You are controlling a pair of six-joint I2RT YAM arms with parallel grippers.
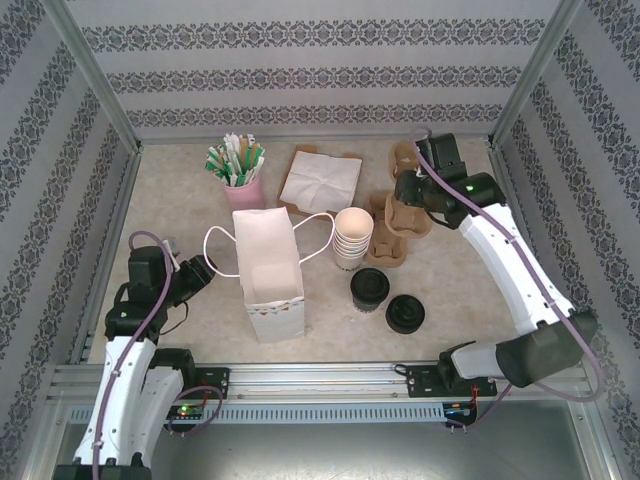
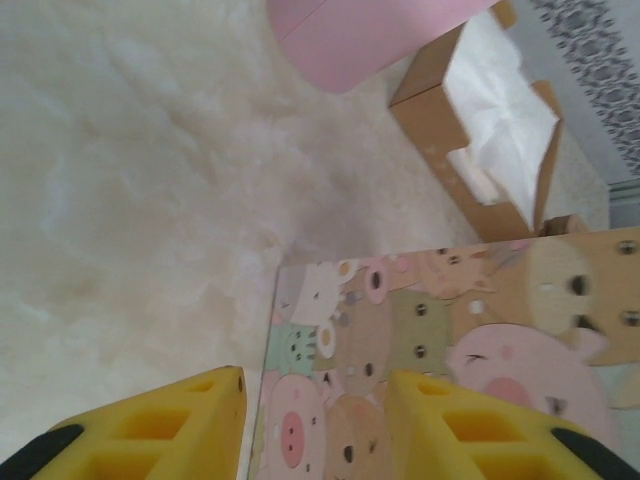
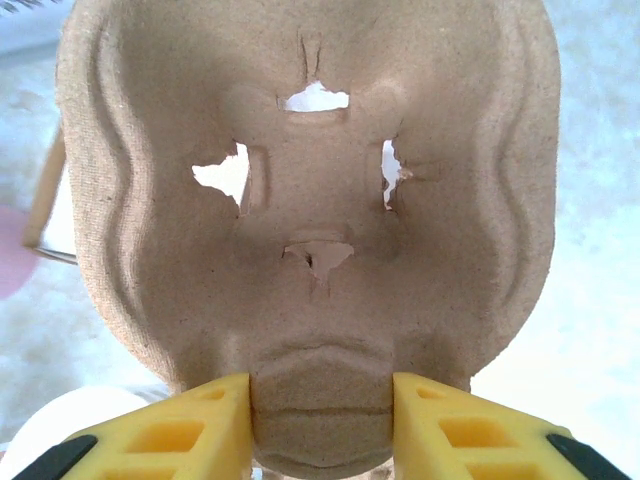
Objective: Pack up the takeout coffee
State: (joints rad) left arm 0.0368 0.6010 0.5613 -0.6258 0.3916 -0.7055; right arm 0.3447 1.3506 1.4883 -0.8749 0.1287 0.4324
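1. The coffee (image 1: 369,287) is a short cream cup under a round black lid. It stands upright just right of centre in the overhead view, between the white bag (image 1: 268,270) and a loose black lid (image 1: 405,313).
2. My left gripper (image 2: 315,385) is spread short of the bag's printed edge, pinching nothing.
3. My right gripper (image 3: 320,385) pinches a brown cup carrier (image 3: 310,200) at upper right of the overhead view.

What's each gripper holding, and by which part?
Right gripper: the cup carrier, by its narrow middle. Left gripper: nothing; it is open short of the bag.
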